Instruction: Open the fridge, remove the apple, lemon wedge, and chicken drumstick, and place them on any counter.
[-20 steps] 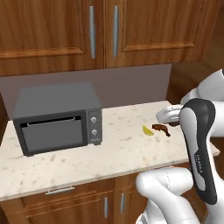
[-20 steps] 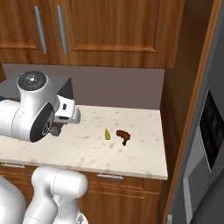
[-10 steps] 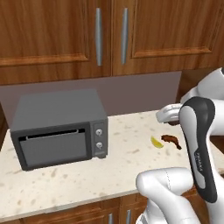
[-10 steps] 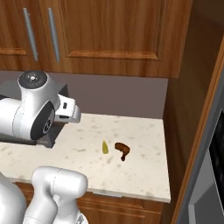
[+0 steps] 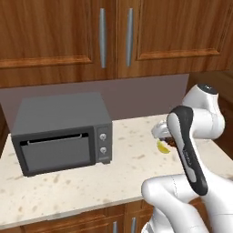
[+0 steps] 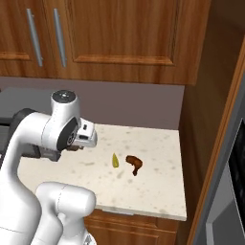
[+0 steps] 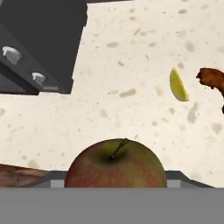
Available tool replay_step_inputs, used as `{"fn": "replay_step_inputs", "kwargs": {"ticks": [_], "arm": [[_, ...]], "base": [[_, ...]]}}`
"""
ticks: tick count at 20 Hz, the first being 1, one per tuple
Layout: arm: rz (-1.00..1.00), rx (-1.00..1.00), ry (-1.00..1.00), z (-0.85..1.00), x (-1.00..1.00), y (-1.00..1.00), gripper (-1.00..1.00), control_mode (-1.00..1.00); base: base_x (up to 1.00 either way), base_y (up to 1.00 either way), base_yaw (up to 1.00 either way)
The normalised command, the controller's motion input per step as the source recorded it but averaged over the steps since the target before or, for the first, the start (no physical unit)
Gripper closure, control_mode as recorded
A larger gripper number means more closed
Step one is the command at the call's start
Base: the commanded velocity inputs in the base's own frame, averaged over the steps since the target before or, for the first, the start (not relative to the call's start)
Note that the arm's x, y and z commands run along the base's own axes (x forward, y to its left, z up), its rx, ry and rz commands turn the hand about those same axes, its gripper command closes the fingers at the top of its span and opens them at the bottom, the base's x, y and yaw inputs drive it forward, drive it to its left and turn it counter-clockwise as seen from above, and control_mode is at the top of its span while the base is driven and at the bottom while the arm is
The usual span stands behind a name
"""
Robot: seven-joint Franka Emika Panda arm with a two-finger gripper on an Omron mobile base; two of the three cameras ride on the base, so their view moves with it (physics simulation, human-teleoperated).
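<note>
Gripping the apple (image 7: 116, 164), the fingers (image 6: 76, 147) hang above the desk (image 6: 153, 186), near the microwave (image 5: 61, 132). On the desk, the lemon wedge (image 6: 115, 161) lies just beside the chicken drumstick (image 6: 134, 164).

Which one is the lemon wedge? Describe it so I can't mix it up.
Find the grey microwave on the beige counter, then look right across the open stone. Two small items lie side by side there: the lemon wedge is the yellow crescent, on the microwave side of the brown drumstick.
</note>
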Motion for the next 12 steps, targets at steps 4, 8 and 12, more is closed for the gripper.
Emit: {"fn": "replay_step_inputs", "kwargs": {"ticks": [4,8,12], "arm": [[0.0,0.0,0.0,-0.91,0.37,0.0,1.0,-1.0],[0.0,0.0,0.0,-0.84,0.5,0.02,1.0,-1.0],[0.0,0.0,0.01,-0.76,0.6,0.08,1.0,-1.0]], "base": [[0.0,0.0,0.0],[0.0,0.0,0.0],[0.0,0.0,0.0]]}}
